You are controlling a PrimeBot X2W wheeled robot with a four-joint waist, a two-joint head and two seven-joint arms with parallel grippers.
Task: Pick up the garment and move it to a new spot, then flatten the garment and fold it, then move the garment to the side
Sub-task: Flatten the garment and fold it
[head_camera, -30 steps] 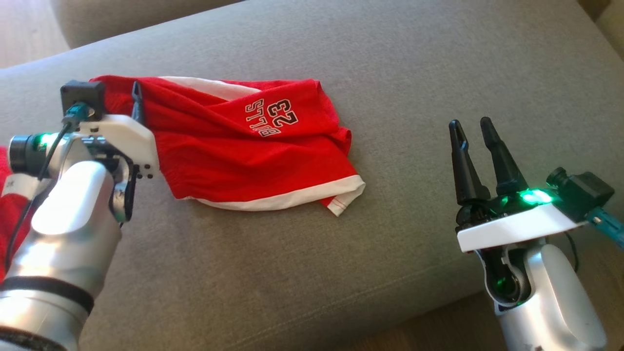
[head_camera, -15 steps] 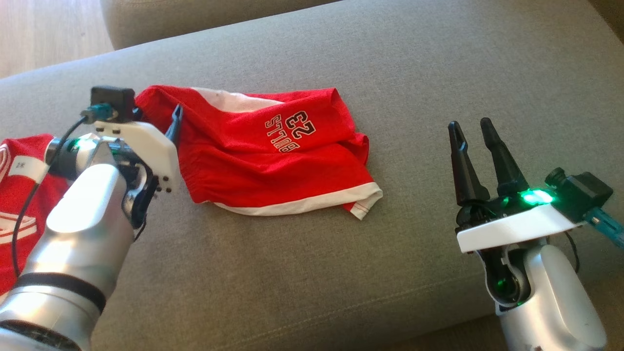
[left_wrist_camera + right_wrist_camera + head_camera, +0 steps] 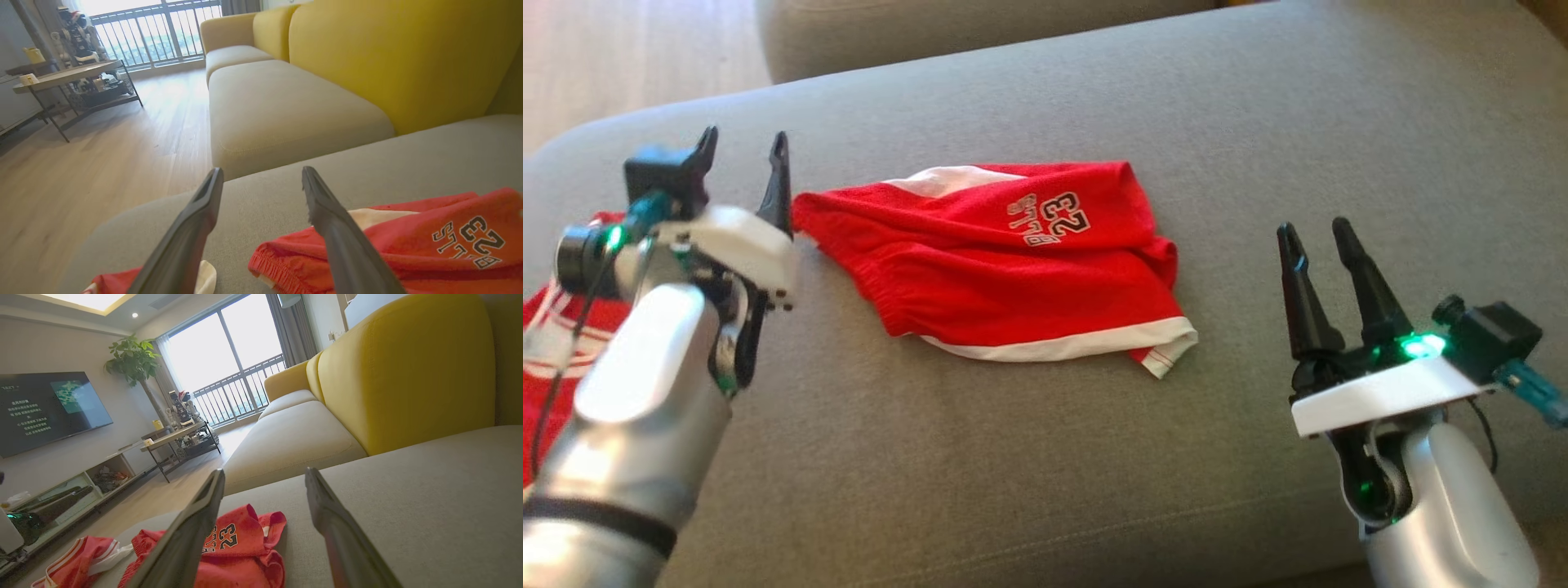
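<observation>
The garment (image 3: 1013, 269) is a pair of red shorts with white trim and a "23" print, lying crumpled on the grey sofa cushion (image 3: 1094, 457). My left gripper (image 3: 745, 139) stands open just left of the shorts' waistband end, raised off the fabric, with nothing between its fingers. In the left wrist view the shorts (image 3: 429, 245) lie below and right of that open gripper (image 3: 261, 171). My right gripper (image 3: 1313, 230) is open and empty, well right of the shorts' white hem. The right wrist view shows the shorts (image 3: 241, 547) ahead, behind the left finger of the open gripper (image 3: 264, 473).
A second red-and-white garment (image 3: 556, 327) lies at the cushion's left end, behind my left arm. Yellow backrests (image 3: 388, 61) rise behind the seat. A beige seat (image 3: 286, 110) adjoins it, with wood floor (image 3: 621, 57) and a low table (image 3: 69, 73) beyond.
My left gripper has come off the shorts' left end and risen, jaws open. The head camera has shifted, so the whole scene sits further right. The right arm has begun to move.
</observation>
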